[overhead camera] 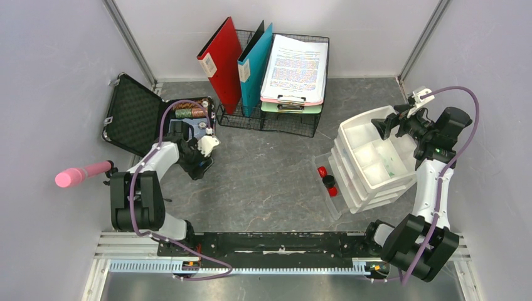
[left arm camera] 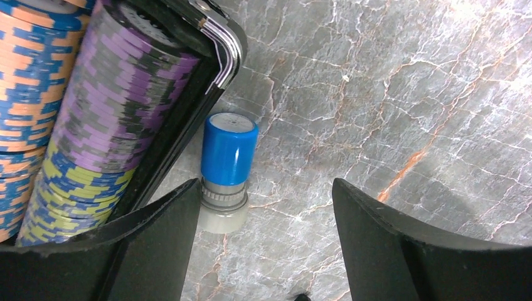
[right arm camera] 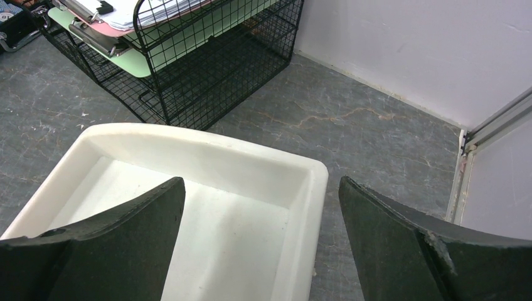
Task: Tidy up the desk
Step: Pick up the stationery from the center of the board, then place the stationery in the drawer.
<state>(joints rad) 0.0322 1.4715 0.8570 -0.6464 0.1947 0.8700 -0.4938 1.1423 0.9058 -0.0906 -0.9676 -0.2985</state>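
Grey stone-look surface [overhead camera: 270,175], mottled with pale and rust veins, spreads between pale walls. Black-and-aluminium rail [overhead camera: 282,243] runs along its near edge, where both arms are bolted.

Left side: left hand [left arm camera: 266,185] low over the surface, fingers spread wide, nothing gripped. Between them a small blue-capped cylinder [left arm camera: 229,153] rests on the stone, its grey base toward the hand and just beside one finger; cannot tell whether they touch. The cylinder sits against the edge of an open black case [overhead camera: 135,113], foam-lined lid raised, with rows of striped poker chips [left arm camera: 119,94] inside.

Back centre: black wire rack [overhead camera: 276,122] holds a red folder [overhead camera: 221,63], a teal folder [overhead camera: 256,63] and clipboards [overhead camera: 295,69] with printed paper.

Right side: white drawer unit [overhead camera: 373,160] stands at an angle to the walls. Its clear lowest tray sticks out, with small red and black round pieces [overhead camera: 327,180] in it. Right hand [right arm camera: 260,185] hangs above the top white tray [right arm camera: 207,141], fingers fully apart, holding nothing.
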